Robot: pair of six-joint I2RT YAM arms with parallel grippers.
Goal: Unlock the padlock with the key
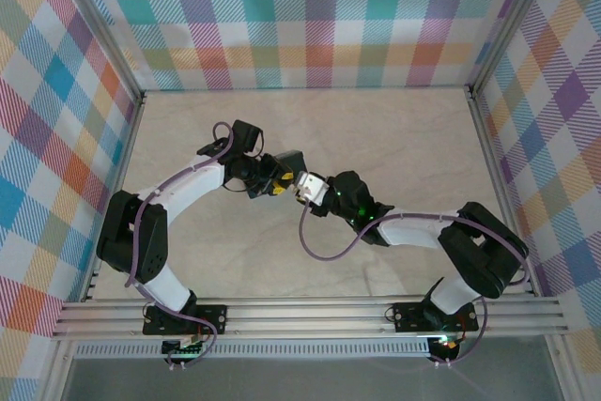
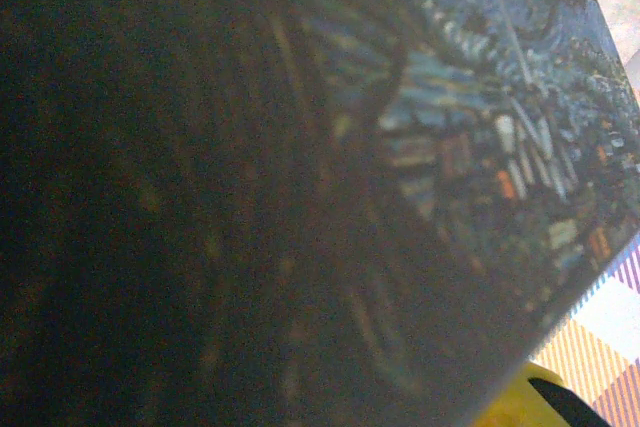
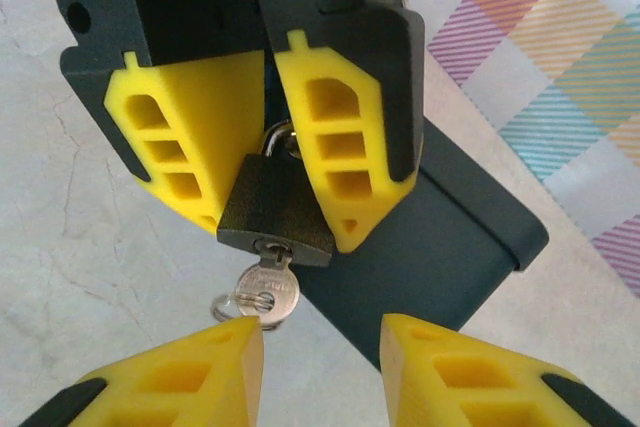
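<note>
Jaws of the left gripper point(image 3: 278, 232) are closed on the padlock point(image 3: 272, 209). They pinch its upper body, with the shackle tucked in the narrow gap between the yellow fingers. The lock is held up off the surface, keyhole facing the right wrist camera. The key point(image 3: 268, 292) sits in that keyhole, its round head sticking out toward the right gripper point(image 3: 320, 337). That gripper's jaws are spread with nothing between them, and one finger is just beside the key's head. Behind the padlock shows the dark edge of the painted tin point(image 3: 430, 247), and below it all is the pale counter point(image 1: 376, 138).

The shackle looks seated, so the turn is probably yet to come. The right jaws could close off-centre on the thin head and slip, or drag the key out rather than turn it. Twisting could also rotate the small lock within the left jaws, since they hold so little of its surface.
</note>
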